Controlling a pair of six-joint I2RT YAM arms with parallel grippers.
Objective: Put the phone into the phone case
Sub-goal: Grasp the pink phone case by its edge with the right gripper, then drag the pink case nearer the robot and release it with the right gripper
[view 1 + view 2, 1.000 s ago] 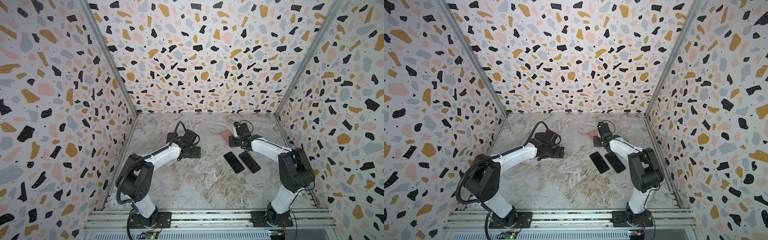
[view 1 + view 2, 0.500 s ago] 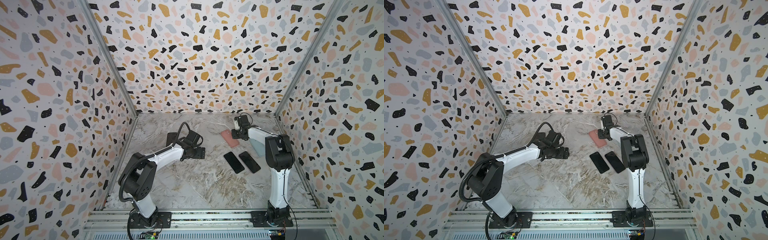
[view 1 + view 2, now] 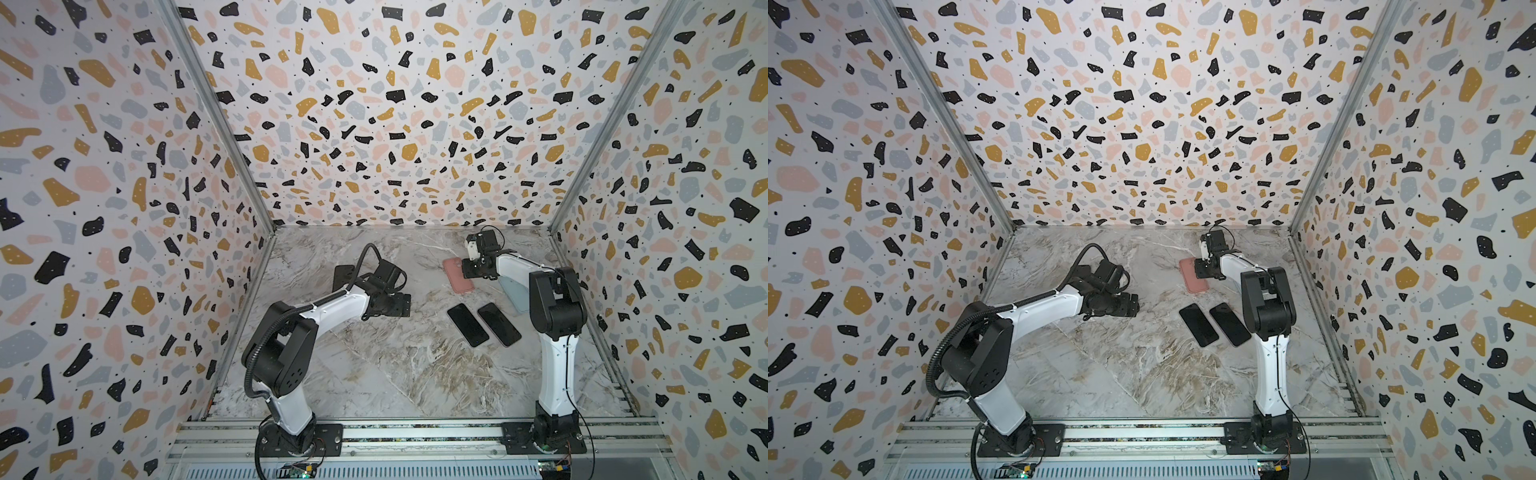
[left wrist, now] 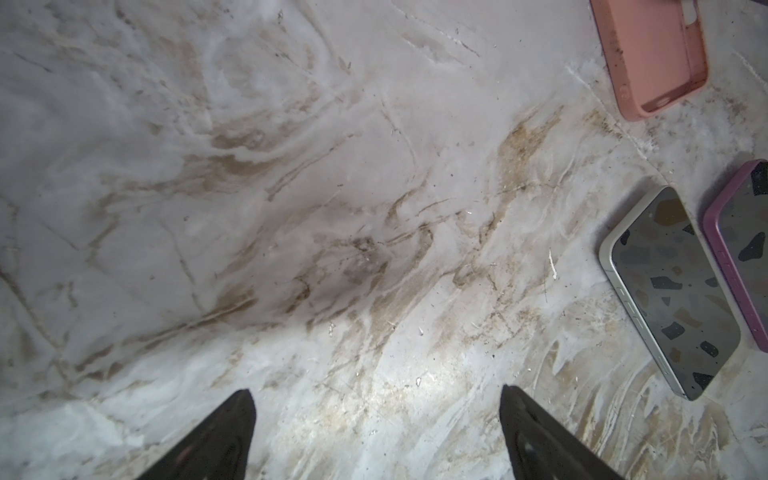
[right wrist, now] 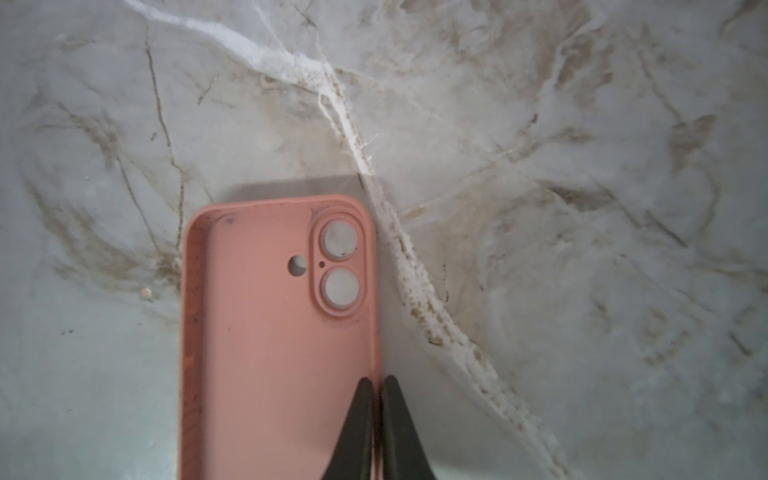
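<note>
The pink case [image 5: 278,332] lies empty, open side up, and the right gripper [image 5: 377,380] pinches its side wall. The bare phone [image 3: 467,324] lies at its six o'clock, beside a purple-cased phone [image 3: 498,324] — the left gripper [image 4: 375,390] is spread wide.

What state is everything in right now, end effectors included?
pink case: empty, open side up, wall pinched.
bare phone: flat, screen up, uncased.
purple-cased phone: flat, screen up.
blue case: flat, partly hidden.
left end effector: open, empty.
right end effector: shut on pink case.
</note>
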